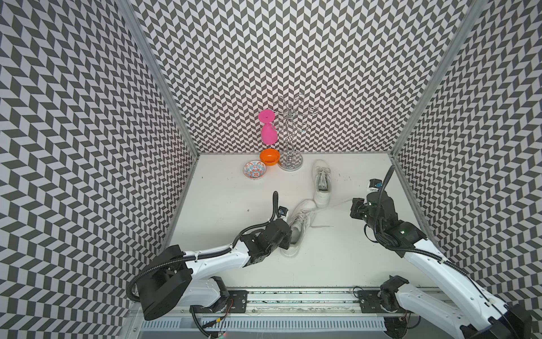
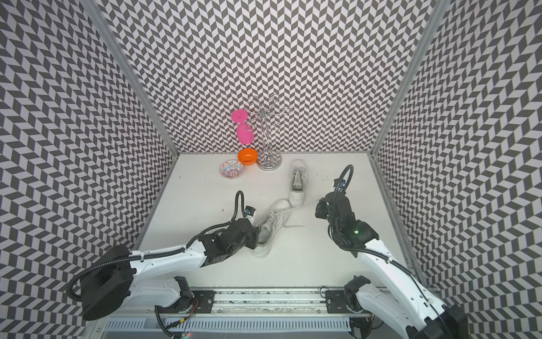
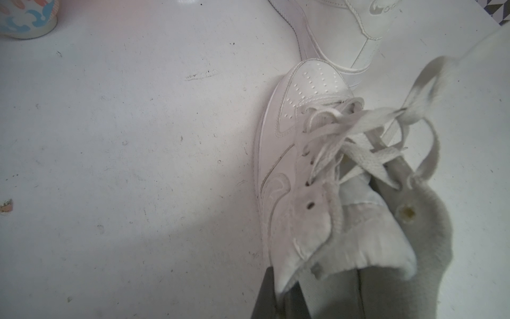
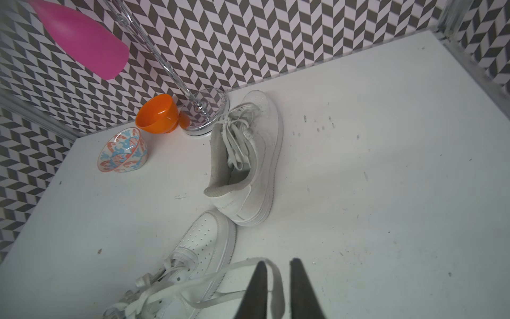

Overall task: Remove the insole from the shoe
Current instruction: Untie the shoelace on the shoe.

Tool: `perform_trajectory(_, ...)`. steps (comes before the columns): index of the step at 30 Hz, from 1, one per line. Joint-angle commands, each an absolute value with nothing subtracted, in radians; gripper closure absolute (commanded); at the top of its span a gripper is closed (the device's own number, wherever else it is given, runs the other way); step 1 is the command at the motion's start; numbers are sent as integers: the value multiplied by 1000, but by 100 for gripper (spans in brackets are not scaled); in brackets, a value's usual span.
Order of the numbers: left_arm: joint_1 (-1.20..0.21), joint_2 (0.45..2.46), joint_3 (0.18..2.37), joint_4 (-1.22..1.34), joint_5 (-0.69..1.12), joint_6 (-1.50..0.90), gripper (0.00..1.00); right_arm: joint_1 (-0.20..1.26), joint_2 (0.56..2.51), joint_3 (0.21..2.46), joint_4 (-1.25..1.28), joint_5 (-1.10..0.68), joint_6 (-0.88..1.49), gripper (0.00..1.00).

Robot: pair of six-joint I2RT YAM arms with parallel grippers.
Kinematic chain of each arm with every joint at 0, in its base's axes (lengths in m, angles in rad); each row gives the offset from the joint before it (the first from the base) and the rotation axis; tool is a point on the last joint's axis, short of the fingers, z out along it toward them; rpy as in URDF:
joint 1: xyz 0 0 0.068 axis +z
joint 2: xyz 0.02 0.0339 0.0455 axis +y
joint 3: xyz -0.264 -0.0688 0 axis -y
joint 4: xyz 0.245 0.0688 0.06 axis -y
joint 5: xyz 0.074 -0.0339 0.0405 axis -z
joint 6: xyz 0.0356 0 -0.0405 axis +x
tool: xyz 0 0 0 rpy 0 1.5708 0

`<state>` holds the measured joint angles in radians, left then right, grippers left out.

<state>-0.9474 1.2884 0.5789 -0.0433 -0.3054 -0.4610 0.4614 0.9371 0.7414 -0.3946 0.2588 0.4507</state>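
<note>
one perforated white leather shoe (image 3: 278,154); flat woven laces (image 3: 369,158); scuffed table (image 3: 110,165)

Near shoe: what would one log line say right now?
left tool shut on near shoe collar | right tool open, lace between jaws | insole not in sight

The shoe (image 1: 299,223) is a white low-top sneaker with a perforated toe cap and a grey lining. It lies near the middle of the counter (image 1: 228,229), toe pointing away and heel nearest the arms' bases. It looks rolled a little to one side, so the edge of the sole shows at the heel. Its laces are loose and tangled. One lace (image 1: 334,205) is drawn out straight to the side (another trails on the counter). The mouth gapes open, but the insole cannot be made out inside.
</note>
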Motion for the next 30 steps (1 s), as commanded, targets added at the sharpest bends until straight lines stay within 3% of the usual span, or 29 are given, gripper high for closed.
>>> perform_trajectory(1, -928, 1318, 575, -126, -363, -456, 100, 458, 969, 736, -352, 130, 424, 58)
perform_trajectory(5, -928, 1320, 580, -119, -351, -454, 100, 554, 1011, 744, -340, 116, 439, 37)
perform_trajectory(8, -928, 1330, 590, -120, -348, -455, 100, 670, 1070, 766, -329, 159, 462, 31)
perform_trajectory(20, -936, 1350, 595, -115, -334, -466, 100, 874, 1367, 912, -320, 273, 503, 28)
perform_trajectory(27, -937, 1349, 583, -110, -330, -468, 100, 876, 1422, 934, -339, 327, 508, 43)
perform_trajectory(30, -937, 1351, 583, -107, -329, -468, 100, 883, 1440, 936, -339, 318, 505, 43)
